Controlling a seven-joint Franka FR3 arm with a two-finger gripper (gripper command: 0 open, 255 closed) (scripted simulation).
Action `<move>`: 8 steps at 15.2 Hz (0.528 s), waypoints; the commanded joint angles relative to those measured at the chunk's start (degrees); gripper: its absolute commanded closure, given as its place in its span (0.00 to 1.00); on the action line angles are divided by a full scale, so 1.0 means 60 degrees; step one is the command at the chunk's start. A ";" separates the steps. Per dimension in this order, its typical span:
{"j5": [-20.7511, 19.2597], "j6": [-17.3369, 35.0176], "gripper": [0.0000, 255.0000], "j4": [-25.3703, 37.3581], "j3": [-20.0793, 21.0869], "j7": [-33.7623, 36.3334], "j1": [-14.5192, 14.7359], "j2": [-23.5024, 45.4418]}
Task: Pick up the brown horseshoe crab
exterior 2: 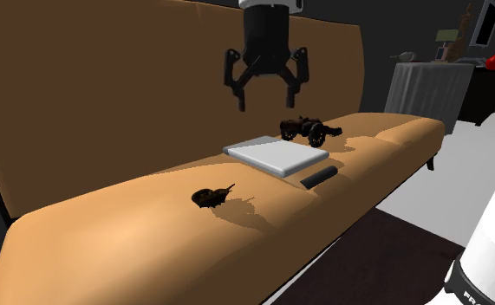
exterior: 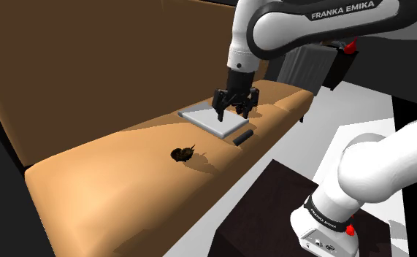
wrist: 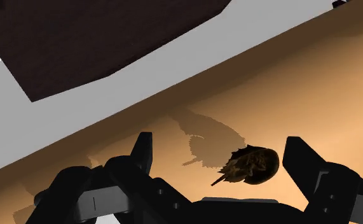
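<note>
Brown horseshoe crab (wrist: 250, 164) lies well beyond spread jaws.

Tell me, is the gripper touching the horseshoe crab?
Apart. The second exterior view shows the gripper hanging well above the sofa seat, where the horseshoe crab lies.

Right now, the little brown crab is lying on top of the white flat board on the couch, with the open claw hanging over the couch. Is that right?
Not quite. The brown horseshoe crab lies on the sofa seat itself, apart from the white board, as the second exterior view shows. The open gripper does hang over the couch.
</note>
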 commanded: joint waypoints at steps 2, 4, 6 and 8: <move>-0.0126 0.0867 0.00 0.0168 0.0513 0.1266 -0.0271 0.1057; -0.0313 0.1383 0.00 0.0343 0.0802 0.2112 -0.0449 0.1799; -0.0584 0.1855 0.00 0.0573 0.1046 0.2987 -0.0621 0.2575; -0.0933 0.2275 0.00 0.0855 0.1237 0.3887 -0.0780 0.3377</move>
